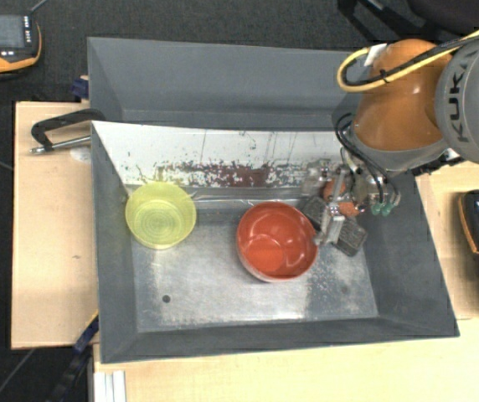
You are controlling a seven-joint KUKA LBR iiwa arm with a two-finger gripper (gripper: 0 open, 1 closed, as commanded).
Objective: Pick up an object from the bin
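Red bowl (276,241) lay upright; gripper (337,223) was just beside its 3 o'clock rim, open/shut can't tell. Prob. approach step; next move needed alignment w/ rim.

Bits I can't make out right now

My arm (474,82) runs off the right edge, my orange cover (394,99) blocks the far right corner of the bin (223,90), my gripper (337,227) covers some right rim of the red bowl (273,245), and that dark speck (166,299) is too small to name.
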